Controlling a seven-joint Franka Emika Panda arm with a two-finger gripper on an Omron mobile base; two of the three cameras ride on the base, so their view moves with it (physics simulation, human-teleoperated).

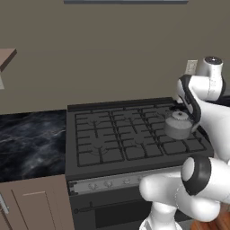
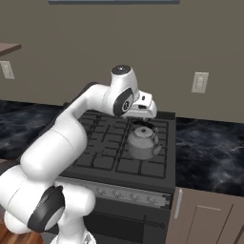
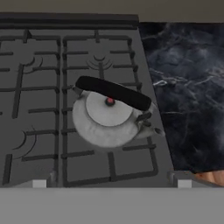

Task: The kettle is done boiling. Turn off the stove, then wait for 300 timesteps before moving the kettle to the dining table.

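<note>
- Step in hand, my read: the kettle pickup. Arm is poised over the kettle (image 3: 108, 117), not at the knob strip (image 1: 117, 180). Can't tell from these frames whether the burner is off.
- Kettle sits upright on the stove (image 1: 112, 134) grates, on the right side of the cooktop, near the marble counter (image 3: 188, 87).
- Gripper (image 2: 143, 116) hovers above the kettle, apart from it, jaws spread wide, holding nothing.
- Handle (image 3: 113, 92) arches over the lid; in the hand view its long axis runs upper left to lower right. Spout (image 3: 154, 129) points toward the counter side.
- Next move calls for: turn the wrist first, then descend straight down, jaws straddling the handle across its narrow width, close, then lift clear of the grates.
- Risk: off-centre grasp tilts the kettle.
</note>
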